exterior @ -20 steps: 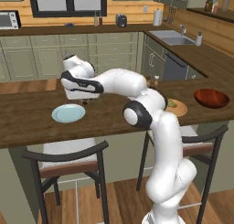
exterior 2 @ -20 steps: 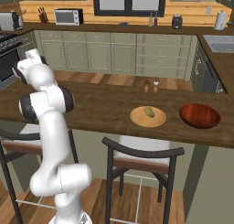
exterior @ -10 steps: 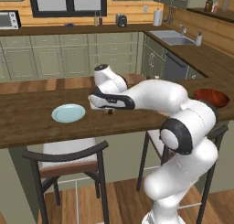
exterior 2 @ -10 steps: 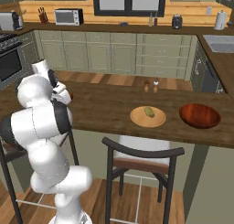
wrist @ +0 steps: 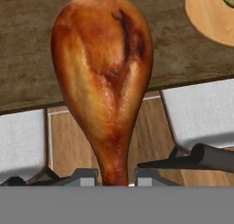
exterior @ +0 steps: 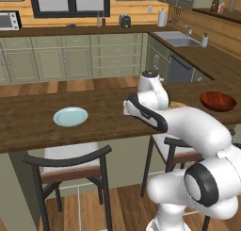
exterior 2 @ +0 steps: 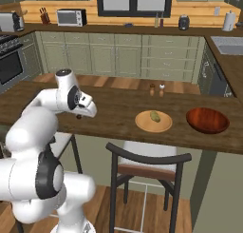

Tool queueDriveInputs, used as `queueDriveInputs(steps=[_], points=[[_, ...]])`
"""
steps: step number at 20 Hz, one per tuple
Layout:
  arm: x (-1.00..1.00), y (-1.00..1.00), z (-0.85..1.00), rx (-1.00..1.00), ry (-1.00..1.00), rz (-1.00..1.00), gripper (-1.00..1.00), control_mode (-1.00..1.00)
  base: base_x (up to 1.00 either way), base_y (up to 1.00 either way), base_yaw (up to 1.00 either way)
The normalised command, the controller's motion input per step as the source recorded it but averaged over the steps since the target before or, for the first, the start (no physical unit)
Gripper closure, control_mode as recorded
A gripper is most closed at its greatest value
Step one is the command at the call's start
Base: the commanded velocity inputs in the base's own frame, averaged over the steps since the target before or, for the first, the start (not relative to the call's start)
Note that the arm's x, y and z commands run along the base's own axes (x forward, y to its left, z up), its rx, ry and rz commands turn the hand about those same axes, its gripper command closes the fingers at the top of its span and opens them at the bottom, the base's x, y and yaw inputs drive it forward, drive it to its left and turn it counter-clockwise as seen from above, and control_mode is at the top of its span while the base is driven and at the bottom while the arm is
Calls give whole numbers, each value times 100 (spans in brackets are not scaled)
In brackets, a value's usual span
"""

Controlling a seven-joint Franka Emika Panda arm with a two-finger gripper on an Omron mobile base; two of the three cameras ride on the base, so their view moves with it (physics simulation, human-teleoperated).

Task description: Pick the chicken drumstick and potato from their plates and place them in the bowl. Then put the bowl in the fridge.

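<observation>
My pincer (wrist: 116, 177) is clamped on the thin bone end of the chicken drumstick (wrist: 103, 77), with the meaty bulk standing out well beyond my fingertips (wrist: 82, 176). That is my first worry: I judge this a narrow hold on a tapered, glossy piece, so a quick swing could let it pivot or slide out and drop onto the stool seats or the floor below the bench (exterior: 28, 126) edge, over which I am carrying it.

Further along the bench, the potato (exterior 2: 154, 116) sits on the tan plate (exterior 2: 153, 121), between me and the bowl (exterior 2: 207, 120). Passing low, I could clip the potato or nudge that plate. The bowl looks shallow, so a release from high up might bounce the drumstick out over its rim.

The light blue plate (exterior: 70, 116) lies bare on the bench.

I can read no brand, label or writing anywhere; the microwave (exterior 2: 70, 17) on the far counter shows nothing legible.
</observation>
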Motion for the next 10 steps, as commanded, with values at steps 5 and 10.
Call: queueDriveInputs(steps=[5,10], points=[[-9,-94,1,6,-3,11,100,-100,0,0,0],[0,-34,0,0,0,5,100,-100,0,0,0]])
